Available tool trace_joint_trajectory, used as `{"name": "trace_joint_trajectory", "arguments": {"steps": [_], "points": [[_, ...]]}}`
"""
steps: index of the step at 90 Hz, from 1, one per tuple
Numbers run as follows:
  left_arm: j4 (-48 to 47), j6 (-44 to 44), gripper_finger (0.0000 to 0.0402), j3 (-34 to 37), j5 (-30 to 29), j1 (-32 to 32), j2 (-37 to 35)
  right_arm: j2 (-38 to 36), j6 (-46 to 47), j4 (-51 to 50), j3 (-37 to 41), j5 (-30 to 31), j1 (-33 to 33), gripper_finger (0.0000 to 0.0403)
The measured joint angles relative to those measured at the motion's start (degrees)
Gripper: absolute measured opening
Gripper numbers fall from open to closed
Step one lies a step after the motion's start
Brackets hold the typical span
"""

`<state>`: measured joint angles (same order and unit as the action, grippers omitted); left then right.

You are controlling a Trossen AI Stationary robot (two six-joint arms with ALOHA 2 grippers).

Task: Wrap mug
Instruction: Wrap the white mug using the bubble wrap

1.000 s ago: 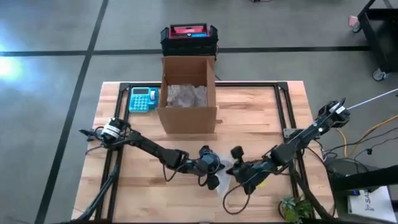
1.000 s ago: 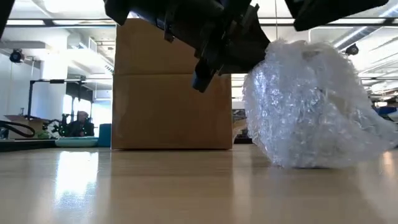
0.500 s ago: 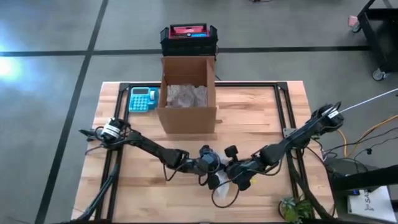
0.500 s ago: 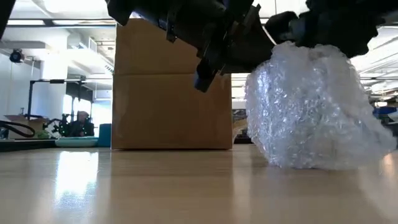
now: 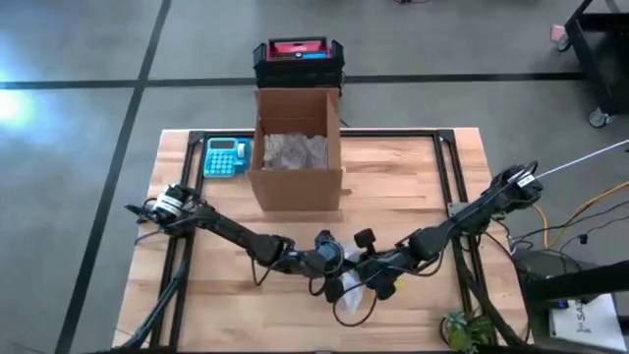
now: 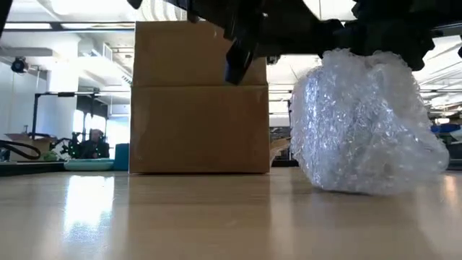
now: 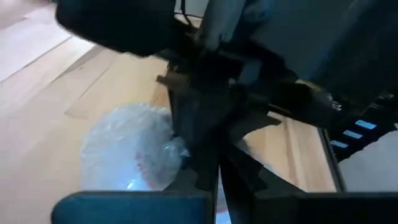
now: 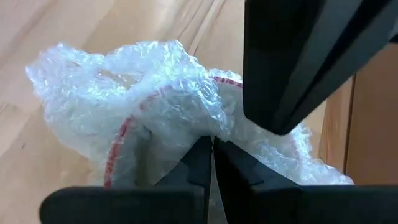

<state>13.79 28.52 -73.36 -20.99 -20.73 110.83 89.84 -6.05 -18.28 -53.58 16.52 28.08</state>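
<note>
High view: one bubble-wrapped mug, two claws, left claw clenched, right claw clenched, one cardboard box.

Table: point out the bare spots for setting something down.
Bare wood lies right of the box, and at the table's front left corner. Crowded front centre: both claws, left and right, meet over the wrapped mug.

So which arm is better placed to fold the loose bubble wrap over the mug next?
Probably the right. The right gripper has its fingers shut on the bubble wrap at the mug's rim. The left gripper is beside the bundle too, grip unclear.
</note>
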Motion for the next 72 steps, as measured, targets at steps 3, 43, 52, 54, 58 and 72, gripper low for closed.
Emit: {"name": "trace_joint_trajectory", "arguments": {"steps": [3, 43, 52, 54, 58, 72], "points": [[0.1, -0.1, 0.0, 0.0, 0.0, 0.0, 0.2, 0.0, -0.1, 0.3, 0.0, 0.0, 0.0, 0.0008], [0.2, 0.1, 0.0, -0.2, -0.4, 0.3, 4.1, -0.1, 0.0, -11.2, -8.0, -0.5, 0.0, 0.0008], [-0.1, 0.3, 0.0, -0.2, -0.5, 0.3, 4.2, -0.5, 1.3, -20.9, -13.7, -0.2, 0.0, 0.0009], [-0.2, 0.4, 0.0, -0.2, -0.5, 0.3, 4.2, -0.6, 1.8, -22.8, -14.8, -0.1, 0.0, 0.0009], [-0.3, 0.5, 0.0, -0.2, -0.5, 0.3, 4.2, -0.8, 2.3, -26.5, -16.2, 0.0, 0.0, 0.0009], [-0.2, 0.5, 0.0, -0.2, -0.5, 0.3, 4.2, -0.5, 2.0, -28.7, -16.2, 0.2, -1.6, 0.0009]]}}
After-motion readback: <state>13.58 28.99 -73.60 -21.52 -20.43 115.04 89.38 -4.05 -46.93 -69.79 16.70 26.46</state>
